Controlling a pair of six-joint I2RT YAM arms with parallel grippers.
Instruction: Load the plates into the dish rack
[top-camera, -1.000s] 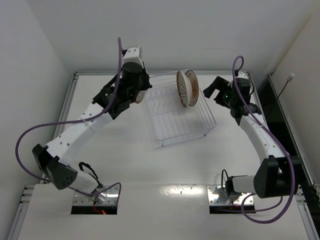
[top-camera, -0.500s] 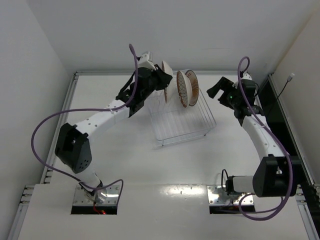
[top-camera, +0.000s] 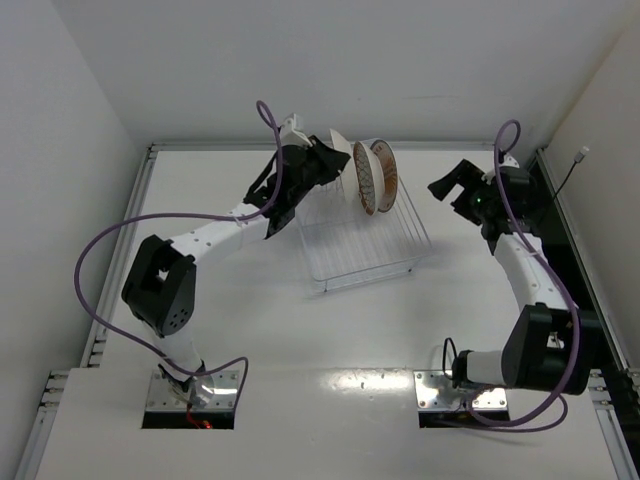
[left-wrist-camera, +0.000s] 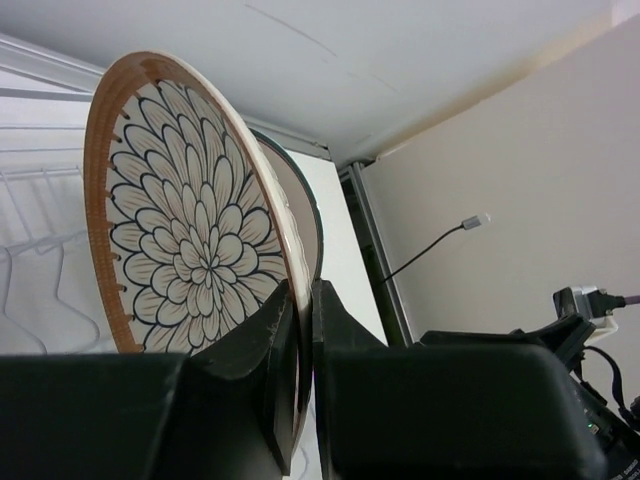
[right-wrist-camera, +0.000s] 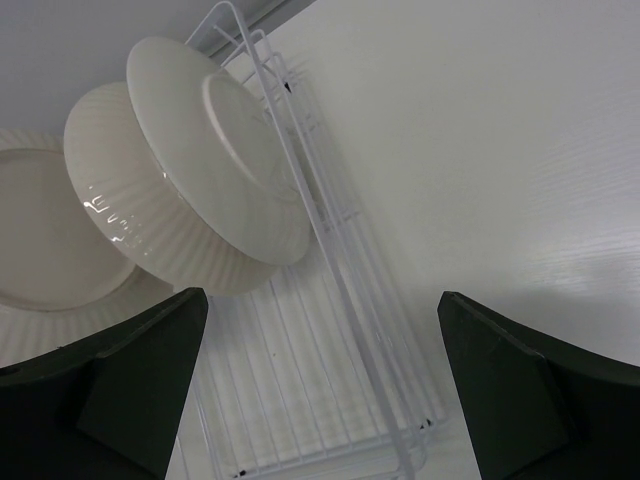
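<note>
Watching from overhead, I saw the left gripper (top-camera: 325, 160) clamped tight on the rim of a round brown-rimmed plate with a white petal pattern (left-wrist-camera: 190, 250). It held the plate on edge at the upper-left end of the clear rectangular wire dish rack (top-camera: 365, 273), in the upper centre of the frame. Just right of it, a second patterned round plate (top-camera: 364, 182) and a third round plate (top-camera: 388, 168) stood on edge in the rack. The right gripper (top-camera: 448, 184) hung right of the rack, well apart from it, jaws spread wide and empty
</note>
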